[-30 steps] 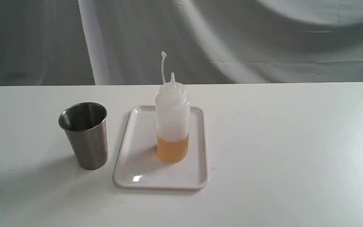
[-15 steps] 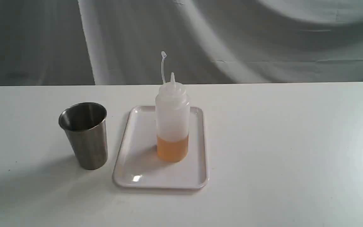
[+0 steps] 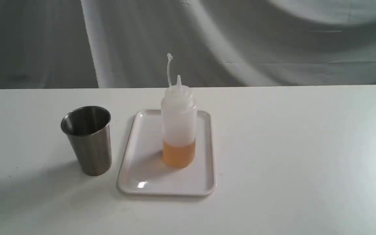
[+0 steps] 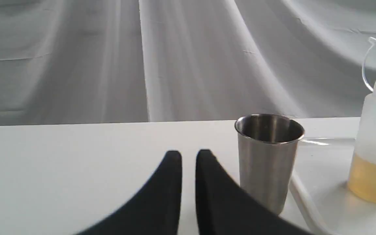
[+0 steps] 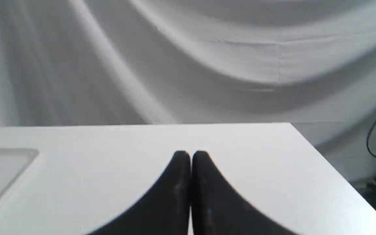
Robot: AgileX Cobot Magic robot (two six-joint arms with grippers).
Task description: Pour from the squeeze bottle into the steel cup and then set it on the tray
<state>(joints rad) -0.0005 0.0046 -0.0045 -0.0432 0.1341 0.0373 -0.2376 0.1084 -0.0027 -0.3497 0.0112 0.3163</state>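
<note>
The squeeze bottle (image 3: 178, 125) stands upright on the white tray (image 3: 142, 163), amber liquid at its bottom, its cap strap sticking up. To the tray's left the steel cup (image 3: 87, 140) stands upright on the table. Neither gripper shows in the exterior view. In the left wrist view my left gripper (image 4: 188, 156) is nearly shut, with only a thin slit between its black fingers, holding nothing, short of the steel cup (image 4: 268, 160), with the squeeze bottle (image 4: 375, 147) and tray (image 4: 325, 192) beyond. In the right wrist view my right gripper (image 5: 191, 156) is shut and empty above bare table; the tray's corner (image 5: 2, 163) shows at one edge.
A white table (image 3: 289, 147) carries everything, with a grey draped cloth (image 3: 240, 42) behind it. The table's right edge and corner (image 5: 321, 156) show in the right wrist view, with a dark cable (image 5: 375, 137) past it.
A dark shape at the right edge of the exterior view one second ago has left the picture. The bottle, cup and tray have not moved.
</note>
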